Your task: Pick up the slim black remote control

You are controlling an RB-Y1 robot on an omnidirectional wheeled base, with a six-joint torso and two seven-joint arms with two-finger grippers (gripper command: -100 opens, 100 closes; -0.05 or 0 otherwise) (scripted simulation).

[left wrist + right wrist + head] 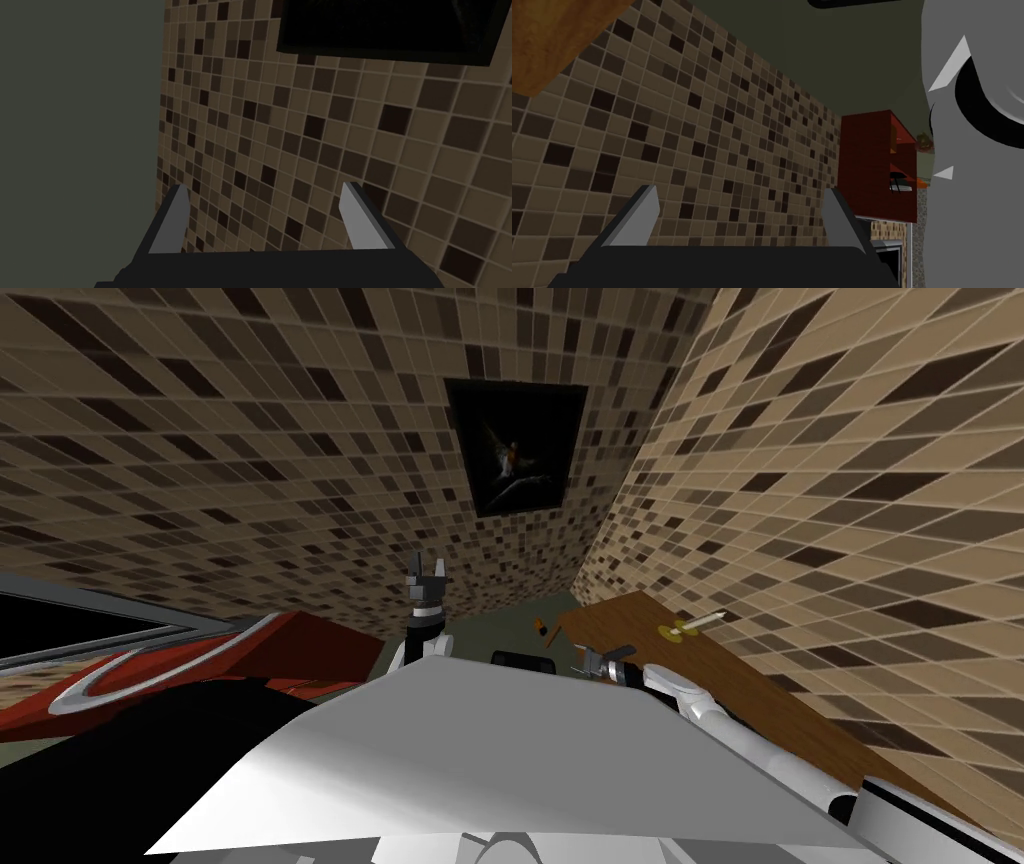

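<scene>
Dark slim remote (549, 634) near desk (700, 678) left edge, long axis slanting away. Right tool (588, 665) nearer, right beside it, fingers spread, empty. Left tool (428, 564) raised, also spread, empty.

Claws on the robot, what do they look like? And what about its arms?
The left claw and the right claw look the same. Each has two thin, flat, light grey fingers like blades, set on a dark box. The right arm is white and rounded, with dark joints.
</scene>
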